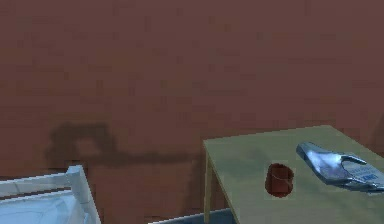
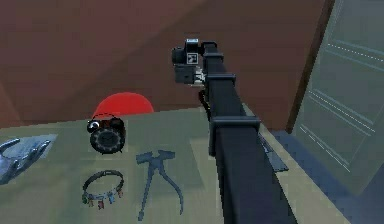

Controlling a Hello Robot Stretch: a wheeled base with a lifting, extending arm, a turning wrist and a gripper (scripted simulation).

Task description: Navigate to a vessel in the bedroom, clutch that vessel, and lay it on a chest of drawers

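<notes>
No text, number, brand or sign can be read. The two white squares point(image 2: 186, 56) right beside the fingers of the gripper point(image 2: 177, 62) carry black marks, but these are patterns, not letters. The round clock point(image 2: 107, 136) on the table point(image 2: 50, 208), below and left of the fingers, has a dial too small to read.
</notes>
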